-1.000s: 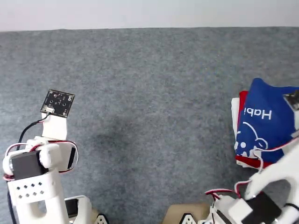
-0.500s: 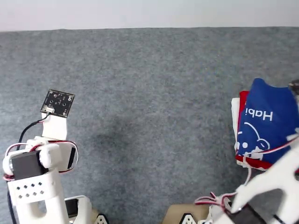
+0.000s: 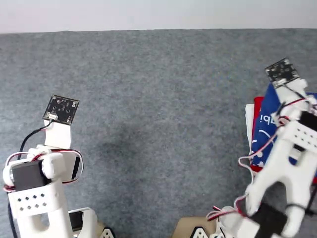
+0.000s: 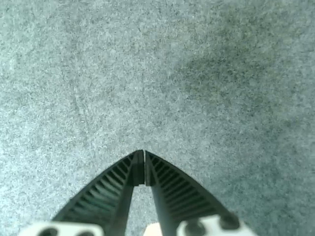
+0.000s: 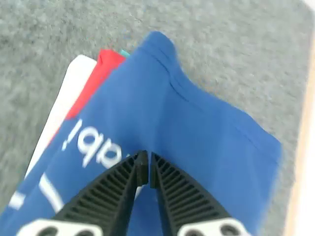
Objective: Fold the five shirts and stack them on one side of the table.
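A stack of folded shirts lies at the table's right edge, with a blue printed shirt [image 3: 265, 130] [image 5: 162, 128] on top. Under it peek a red shirt [image 3: 256, 106] [image 5: 96, 73] and a white shirt [image 3: 248, 116] [image 5: 61, 108]. My right gripper [image 5: 146, 169] hangs shut just above the blue shirt, holding nothing. The right arm [image 3: 292, 144] stretches over the stack in the high view. My left gripper [image 4: 144, 169] is shut over bare grey felt, and the left arm [image 3: 47, 163] stands at the table's near left.
Grey felt [image 3: 158, 99] covers the table. A pale wooden edge [image 5: 305, 123] runs beside the stack in the right wrist view. The white wall strip [image 3: 158, 15] bounds the far side.
The right arm has swung in from the near right edge and now reaches over the shirt stack. The left arm has stayed still.
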Robot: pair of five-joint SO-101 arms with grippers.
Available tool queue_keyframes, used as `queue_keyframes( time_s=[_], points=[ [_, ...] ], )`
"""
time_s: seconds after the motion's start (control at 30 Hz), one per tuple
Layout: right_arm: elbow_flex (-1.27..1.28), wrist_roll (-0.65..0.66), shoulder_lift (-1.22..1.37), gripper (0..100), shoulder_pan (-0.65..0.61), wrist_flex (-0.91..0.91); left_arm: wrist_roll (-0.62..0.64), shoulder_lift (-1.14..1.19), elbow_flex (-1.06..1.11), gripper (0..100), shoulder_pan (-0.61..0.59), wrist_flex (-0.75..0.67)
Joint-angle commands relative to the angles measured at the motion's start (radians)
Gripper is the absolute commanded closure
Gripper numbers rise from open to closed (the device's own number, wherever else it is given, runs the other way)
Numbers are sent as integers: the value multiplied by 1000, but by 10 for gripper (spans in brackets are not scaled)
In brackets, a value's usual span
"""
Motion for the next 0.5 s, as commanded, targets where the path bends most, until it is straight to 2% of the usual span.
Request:
queue_keyframes(
  time_s=[0.0,0.2,0.47],
  points=[
    [-6,-29,79,989,-25,-88,-3,-12,-5,988,5,-12],
    [-17,-71,142,989,-25,-70,-3,-12,-5,988,5,-12],
    [-129,-244,-87,989,-44,234,-3,-12,-12,988,5,-17]
  ],
)
